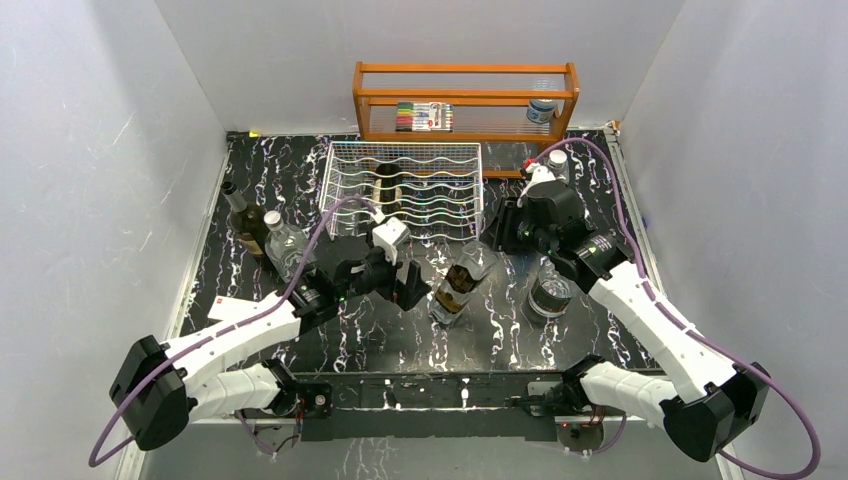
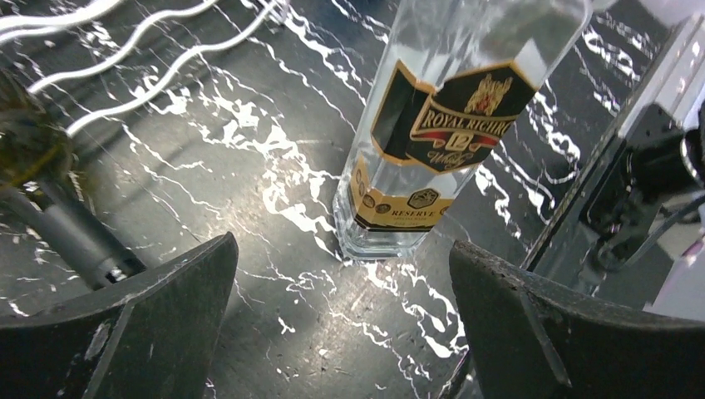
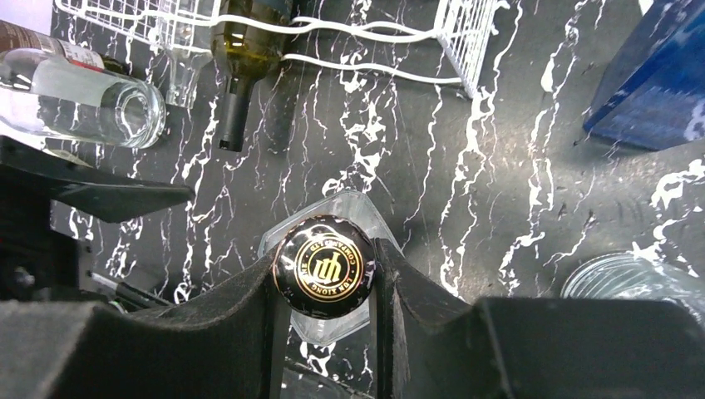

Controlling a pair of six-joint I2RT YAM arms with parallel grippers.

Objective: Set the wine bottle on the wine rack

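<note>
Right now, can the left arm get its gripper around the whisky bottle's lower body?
Probably yes. The left gripper is wide open, the whisky bottle stands just ahead of its gap, only table between. The right gripper is shut on the cap, up top.

Clear glossy glass bottle [image 2: 413,179] on shiny black marbled table [image 2: 241,125].

White shells cover the long links of the left arm [image 1: 238,332] and the right arm [image 1: 640,296], with bulky black housings at the joints. A purple cable [image 1: 322,222] runs along each arm. A small white block [image 1: 390,235] sits at each wrist. The jaws are thick, matte black wedges.
</note>
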